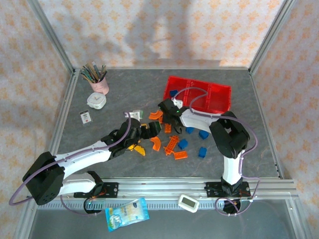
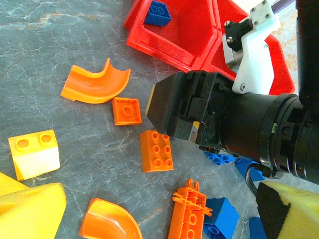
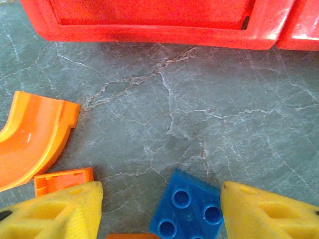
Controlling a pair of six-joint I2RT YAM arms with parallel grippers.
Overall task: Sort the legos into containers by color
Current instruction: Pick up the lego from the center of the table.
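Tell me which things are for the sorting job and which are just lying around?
For the job:
legos
red tray

Just lying about:
pink cup
white clock
card
packet
white gadget

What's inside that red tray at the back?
One blue brick lies in the red tray's left compartment. I see nothing else inside, but the right arm's cable covers a strip.
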